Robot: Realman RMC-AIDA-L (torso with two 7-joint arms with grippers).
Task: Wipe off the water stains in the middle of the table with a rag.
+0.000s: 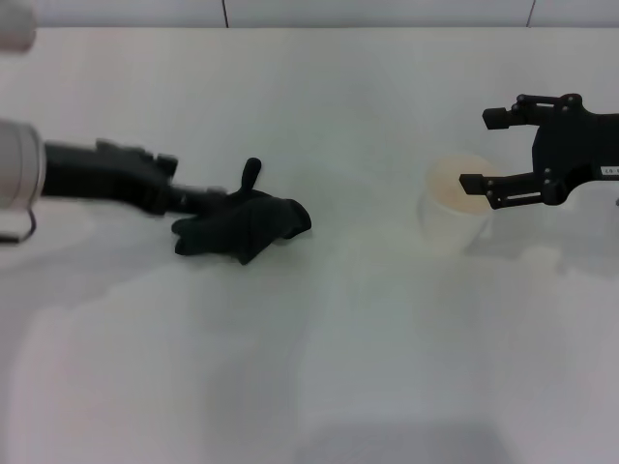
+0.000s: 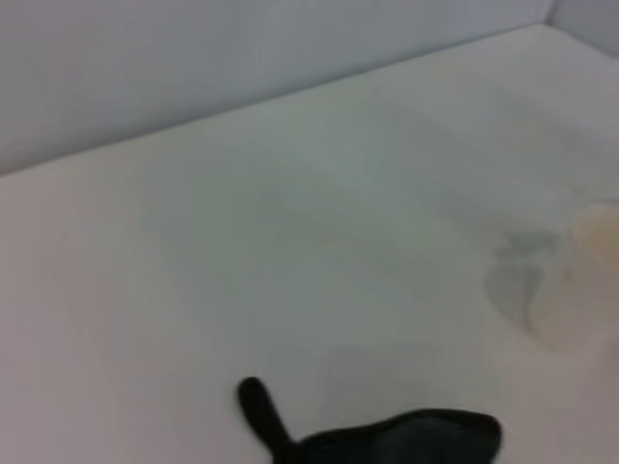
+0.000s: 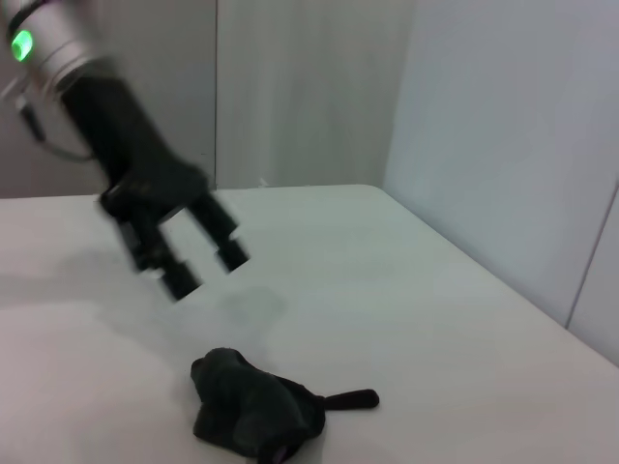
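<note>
The rag [image 1: 247,224] is a black crumpled wad with a narrow tail. It lies on the white table [image 1: 319,367], left of the middle, and also shows in the wrist views [image 2: 406,440] [image 3: 253,414]. My left gripper [image 1: 207,199] reaches in from the left. In the right wrist view it [image 3: 207,270] hangs open just above the rag's near end, with nothing between its fingers [image 3: 232,255]. My right gripper [image 1: 484,150] stands open at the right, beside a white paper cup [image 1: 455,208]. I see no water stains on the tabletop.
The paper cup [image 2: 580,285] has an orange tint at its mouth and stands right of centre, partly behind the right gripper's lower finger. A pale wall borders the table's far edge [image 1: 290,26].
</note>
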